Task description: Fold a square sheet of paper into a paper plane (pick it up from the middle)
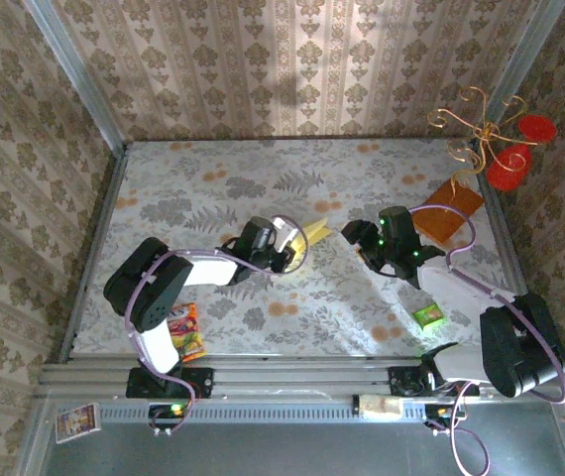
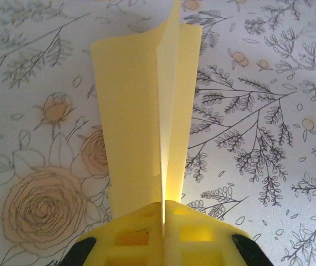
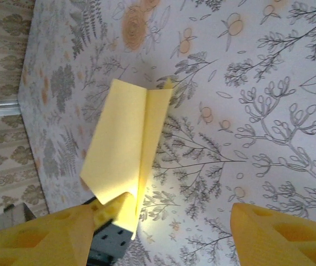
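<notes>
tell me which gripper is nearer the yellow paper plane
Left. The left gripper has its fingers shut on one end of the paper plane. The right gripper stands open off to the plane's right, apart from it.

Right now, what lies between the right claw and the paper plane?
Nothing but bare tabletop separates right claw from paper plane, per top view.

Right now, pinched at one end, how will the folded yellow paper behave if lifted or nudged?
Probably very light: the folded paper juts out from the left gripper held at one end alone. Likely floppy across its flaps, which splay and curl, though the centre crease should stiffen it lengthwise. A nudge would probably bend it, not slide it.
</notes>
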